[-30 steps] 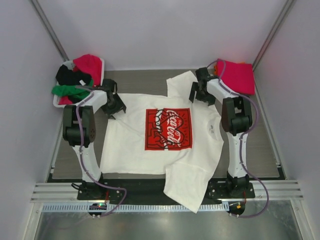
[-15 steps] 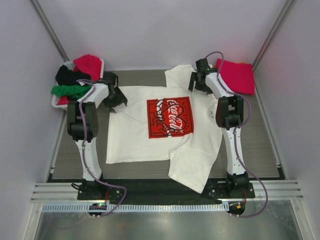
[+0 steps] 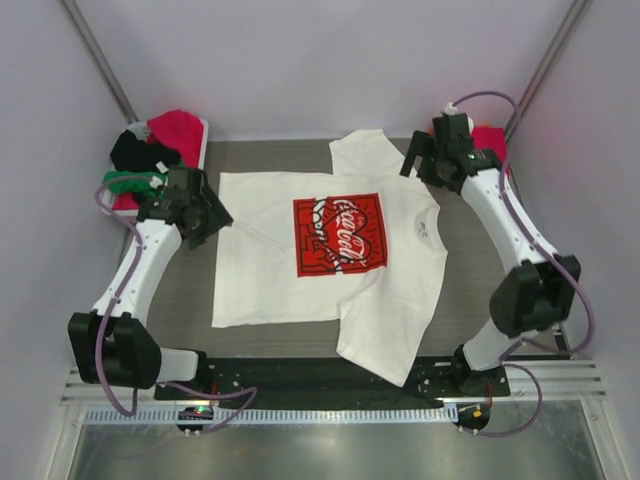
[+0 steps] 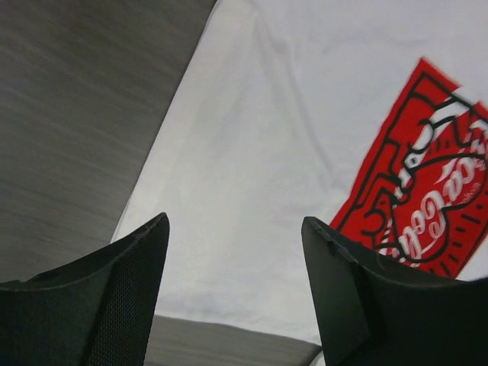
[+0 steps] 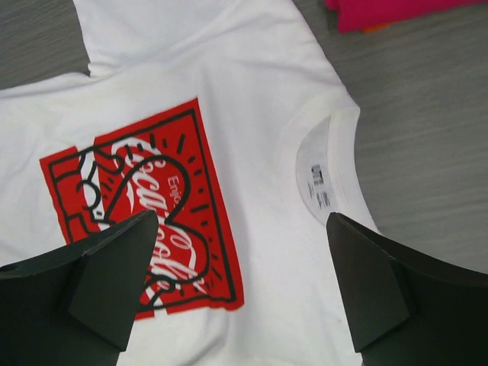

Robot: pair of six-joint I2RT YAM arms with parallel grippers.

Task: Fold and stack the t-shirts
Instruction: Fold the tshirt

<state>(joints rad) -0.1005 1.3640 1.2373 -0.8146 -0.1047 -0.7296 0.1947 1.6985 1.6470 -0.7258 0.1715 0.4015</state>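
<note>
Top view is bright and even, with diffuse overhead light, only soft shadows on the bench (image 3: 270, 155) and a faint pink cast on the right wall (image 3: 600, 150). My left tool (image 4: 232, 229) cam is soft, with the white shirt (image 4: 252, 152) a muted grey-white and its print (image 4: 427, 191) slightly smeared. My right tool (image 5: 242, 219) cam is sharp on print and neck label (image 5: 319, 187); fingers (image 5: 99, 282) in both are dark, defocused shapes near the lens.
</note>
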